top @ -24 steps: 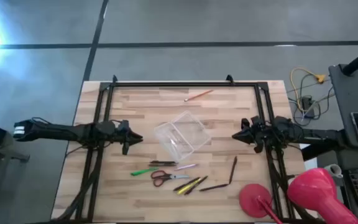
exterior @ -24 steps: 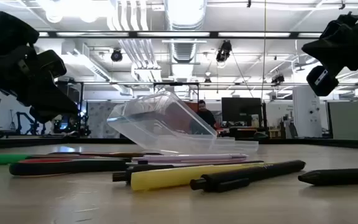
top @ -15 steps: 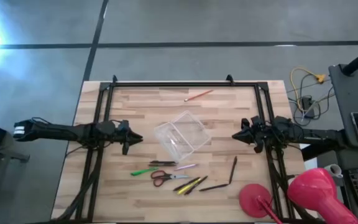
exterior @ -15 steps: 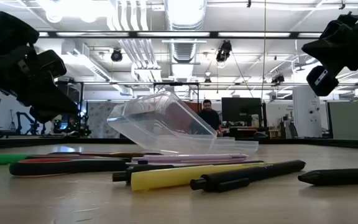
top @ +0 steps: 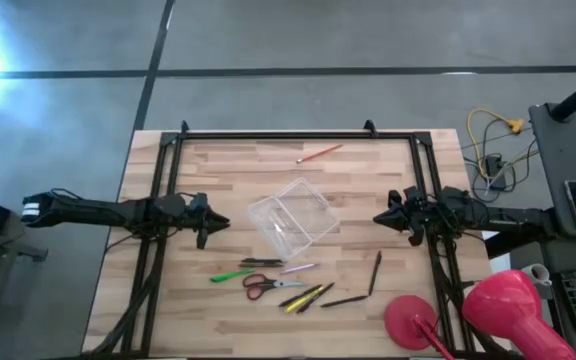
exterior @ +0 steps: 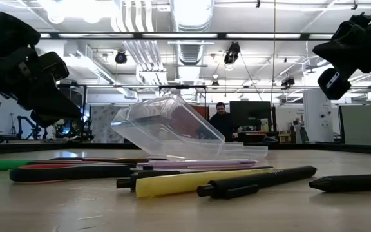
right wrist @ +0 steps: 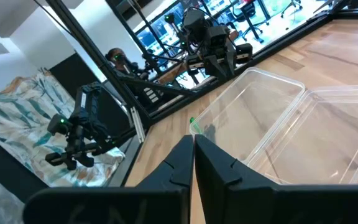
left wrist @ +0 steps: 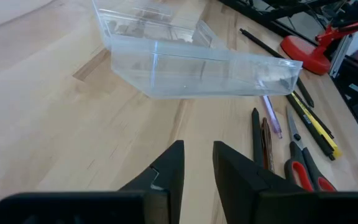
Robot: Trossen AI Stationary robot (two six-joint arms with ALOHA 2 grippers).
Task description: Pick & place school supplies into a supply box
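High view has my left pincer [top: 216,224] over the table's left part, fingers a narrow gap apart, holding nothing. My right pincer [top: 380,219] faces it, pressed shut and empty. Between them lies the clear supply box [top: 292,219], tilted. Green pen [top: 230,275], scissors [top: 266,285] and other pens lie just beyond the box, nearer the front edge.
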